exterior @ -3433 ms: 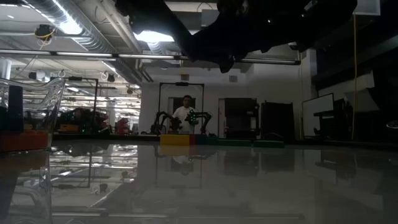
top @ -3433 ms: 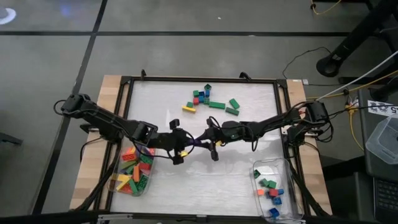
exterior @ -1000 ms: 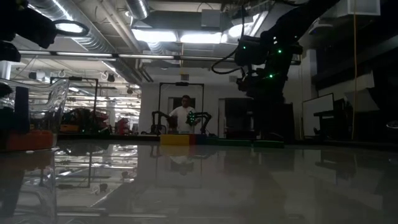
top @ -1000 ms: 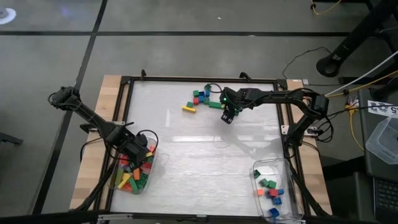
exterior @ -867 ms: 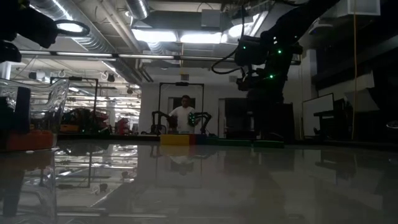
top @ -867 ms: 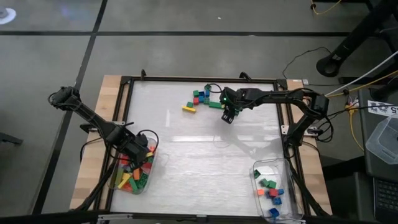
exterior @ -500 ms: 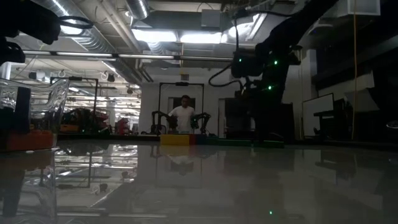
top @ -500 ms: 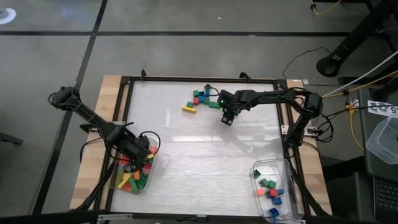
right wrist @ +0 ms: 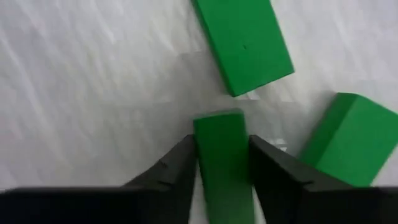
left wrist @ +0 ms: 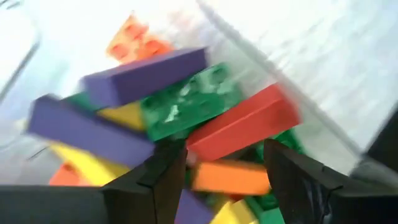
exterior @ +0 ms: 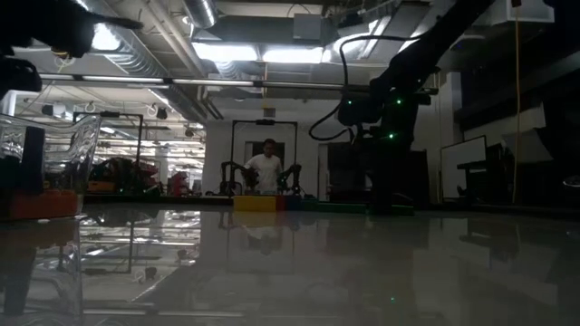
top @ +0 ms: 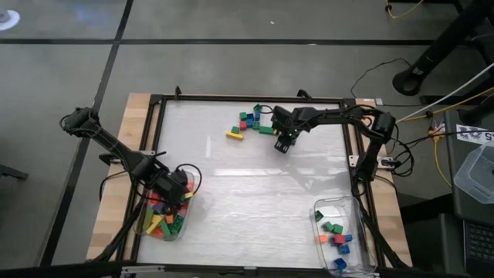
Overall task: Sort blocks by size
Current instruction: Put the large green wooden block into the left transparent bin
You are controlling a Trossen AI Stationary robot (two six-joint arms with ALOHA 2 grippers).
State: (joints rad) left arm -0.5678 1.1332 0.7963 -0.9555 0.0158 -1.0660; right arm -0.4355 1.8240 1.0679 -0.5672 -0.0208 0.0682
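Observation:
Loose blocks (top: 248, 120) lie at the table's far middle, among them a yellow one (top: 234, 134). My right gripper (top: 284, 143) points down at the right end of this group and is shut on a small green block (right wrist: 219, 155). Two more green blocks (right wrist: 242, 43) (right wrist: 348, 137) lie just beyond it on the table. My left gripper (top: 174, 189) hangs open over the left tub (top: 147, 232). Nothing is between its fingers (left wrist: 224, 165). Under them lies a heap of long blocks: red (left wrist: 242, 124), purple (left wrist: 143, 74) and green (left wrist: 186, 106). My right gripper pinches the small green block by its two long sides (right wrist: 217, 140) between its two fingers. The fingers come from above, pointing down, and lie across the block. The block is level, down at the table top.
A clear tub (top: 351, 208) at the near right holds a few short blocks. The left tub stands at the near left edge. A black frame (top: 247, 98) runs round the white table top. The middle of the table (top: 255, 193) is bare.
My right gripper has come down onto the right end of the loose group at the far middle, drifting slightly toward the table's right edge.

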